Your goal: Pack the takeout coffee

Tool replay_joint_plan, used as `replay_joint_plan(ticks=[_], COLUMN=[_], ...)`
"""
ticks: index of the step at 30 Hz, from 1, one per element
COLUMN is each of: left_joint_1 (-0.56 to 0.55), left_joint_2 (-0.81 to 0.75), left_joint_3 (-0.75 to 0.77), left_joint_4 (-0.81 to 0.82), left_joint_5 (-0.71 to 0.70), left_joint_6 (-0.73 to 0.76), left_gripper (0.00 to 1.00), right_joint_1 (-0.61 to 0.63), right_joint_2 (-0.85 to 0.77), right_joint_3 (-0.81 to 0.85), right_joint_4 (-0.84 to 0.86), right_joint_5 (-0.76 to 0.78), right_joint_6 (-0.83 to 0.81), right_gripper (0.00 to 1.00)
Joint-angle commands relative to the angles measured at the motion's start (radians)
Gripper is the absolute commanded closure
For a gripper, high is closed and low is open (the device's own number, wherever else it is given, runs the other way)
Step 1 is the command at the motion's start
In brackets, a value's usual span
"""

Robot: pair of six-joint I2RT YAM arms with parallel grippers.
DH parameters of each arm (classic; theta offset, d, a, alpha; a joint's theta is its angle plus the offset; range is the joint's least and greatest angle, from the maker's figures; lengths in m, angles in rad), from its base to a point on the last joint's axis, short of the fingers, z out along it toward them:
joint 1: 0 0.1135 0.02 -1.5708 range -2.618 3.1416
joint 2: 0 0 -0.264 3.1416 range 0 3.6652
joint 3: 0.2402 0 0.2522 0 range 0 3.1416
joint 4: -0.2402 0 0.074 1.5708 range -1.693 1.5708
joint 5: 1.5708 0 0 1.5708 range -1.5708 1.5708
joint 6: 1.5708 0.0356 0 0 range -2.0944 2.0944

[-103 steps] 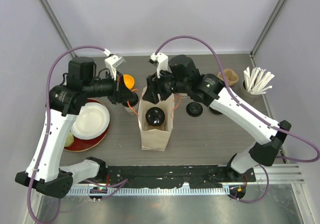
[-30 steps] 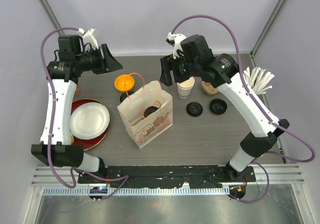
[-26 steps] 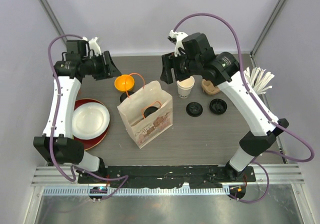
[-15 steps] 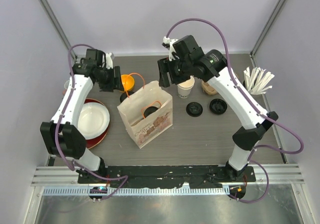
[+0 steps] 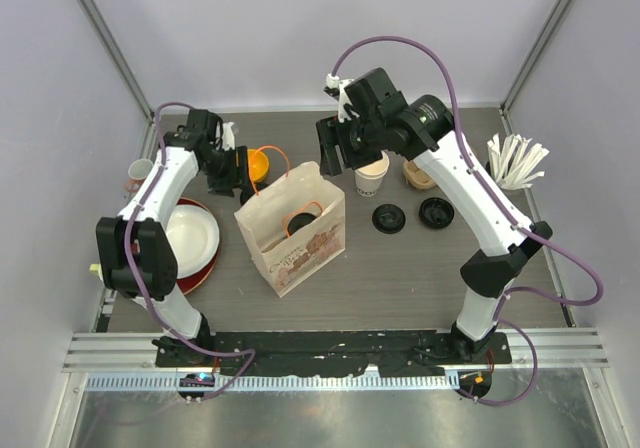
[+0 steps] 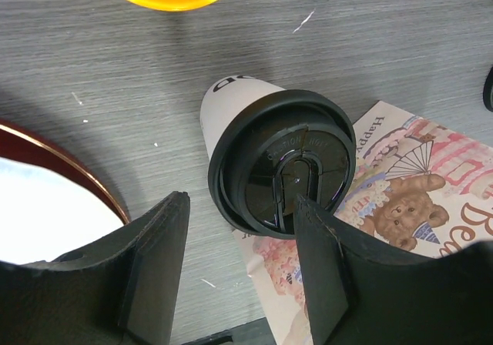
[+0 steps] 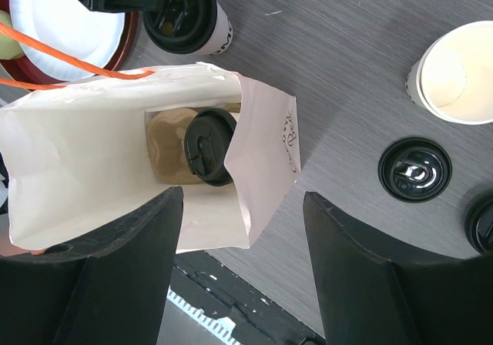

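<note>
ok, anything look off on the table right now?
The paper bag sits skewed to the table edge, with one lidded cup inside. The second lidded cup stands outside beside it, under the open left claw. An unlidded cup stands near two loose black lids. No spills visible.

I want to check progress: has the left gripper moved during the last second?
Yes. The left gripper moved nearer and rightward, now beside the round orange bowl, over a black-lidded white paper cup.
</note>
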Motion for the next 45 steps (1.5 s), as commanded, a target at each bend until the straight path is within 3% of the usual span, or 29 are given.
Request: replay_joint_plan(ticks=[1, 11, 18, 38, 41, 45], left_joint_1=[0.000, -0.001, -0.001, 0.005, 0.005, 0.005], left_joint_2=[0.018, 0.046, 0.054, -0.060, -0.068, -0.052], left_joint_3=[-0.005, -0.011, 0.021, 0.055, 0.094, 0.258], left_joint_4=[0.051, 0.062, 0.039, 0.020, -0.027, -0.130], left_joint_5=[0.043, 0.054, 0.043, -0.035, -0.041, -0.084], left_joint_6=[-0.011, -0.012, 0.014, 0.161, 0.177, 0.201], left_gripper=[0.41, 0.47, 0.58, 0.61, 0.61, 0.61], right_joint_1=[-0.002, -0.005, -0.008, -0.017, -0.017, -0.022], right_joint_2=[0.011, 0.025, 0.022, 0.080, 0.083, 0.080], right_joint_3=[0.056, 0.079, 0.085, 0.183, 0.188, 0.192], right_joint_4=[-0.012, -0.026, -0.031, -0.069, -0.063, -0.043], right_joint_5=[-0.012, -0.018, -0.016, -0.050, -0.052, -0.047], right_joint_6=[0.000, -0.012, -0.012, -0.006, -0.003, -0.002], right_gripper=[0.31, 0.31, 0.31, 0.31, 0.31, 0.31])
